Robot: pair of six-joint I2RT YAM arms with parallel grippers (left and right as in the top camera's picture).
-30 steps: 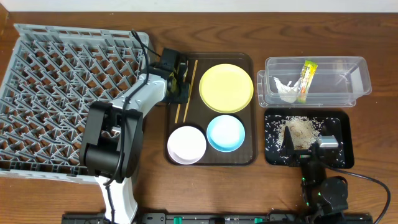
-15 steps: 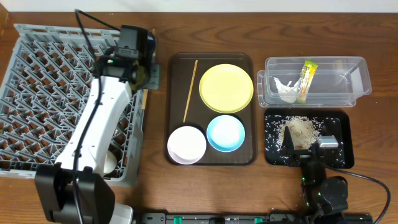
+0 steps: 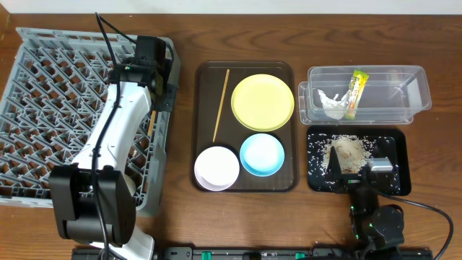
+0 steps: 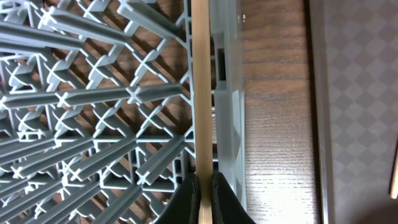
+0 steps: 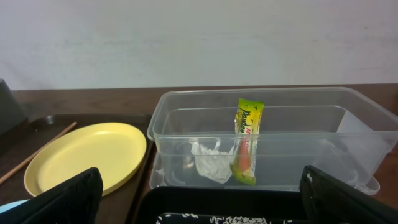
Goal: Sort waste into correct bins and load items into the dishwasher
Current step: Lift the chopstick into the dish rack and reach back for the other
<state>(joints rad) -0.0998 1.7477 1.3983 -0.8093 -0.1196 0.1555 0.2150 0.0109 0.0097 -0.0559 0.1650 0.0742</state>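
My left gripper (image 3: 156, 85) is over the right edge of the grey dish rack (image 3: 58, 108). It is shut on one wooden chopstick (image 4: 199, 93), which runs along the rack's edge bars (image 4: 93, 99) in the left wrist view. The other chopstick (image 3: 220, 105) lies in the brown tray (image 3: 209, 123) with the yellow plate (image 3: 263, 102), blue bowl (image 3: 262, 154) and white bowl (image 3: 216, 167). The wrapper (image 3: 357, 90) and tissue (image 3: 332, 103) sit in the clear tub (image 3: 422, 90). Rice scraps (image 3: 350, 149) lie in the black tray (image 3: 317, 184). My right gripper (image 3: 359, 170) rests open over that tray.
The right wrist view shows the clear tub (image 5: 292, 124) straight ahead with the wrapper (image 5: 247, 140) and tissue (image 5: 208, 158) inside, and the yellow plate (image 5: 87, 155) to its left. Bare wood table (image 3: 184, 94) separates the rack from the brown tray.
My left gripper picked one chopstick off the brown tray and carried it left to the rack's right edge. One chopstick stays on the tray. The right arm has not moved.
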